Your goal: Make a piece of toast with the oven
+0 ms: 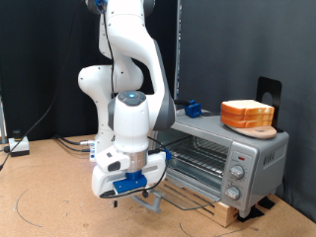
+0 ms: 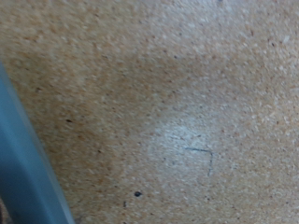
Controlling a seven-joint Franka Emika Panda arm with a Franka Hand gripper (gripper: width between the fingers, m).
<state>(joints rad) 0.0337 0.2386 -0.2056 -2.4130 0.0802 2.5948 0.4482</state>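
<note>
The silver-grey oven [image 1: 242,158] stands at the exterior view's right, its knobs [image 1: 235,178] in a column on the front. Its glass door [image 1: 190,180] hangs open and the wire rack [image 1: 202,150] shows inside. A pile of bread slices [image 1: 247,115] lies on a board on top of the oven. No single slice shows apart from it. My gripper [image 1: 148,200] is low, just in front of the open door's outer edge. Nothing shows between its fingers. The wrist view shows only brown board [image 2: 177,103] and a blue-grey strip [image 2: 23,159]; the fingers are out of that view.
A blue object [image 1: 194,109] sits on the oven's top at the back. The oven rests on a wooden block [image 1: 223,210]. A black stand [image 1: 269,94] rises behind the bread. Cables [image 1: 25,146] lie at the exterior view's left.
</note>
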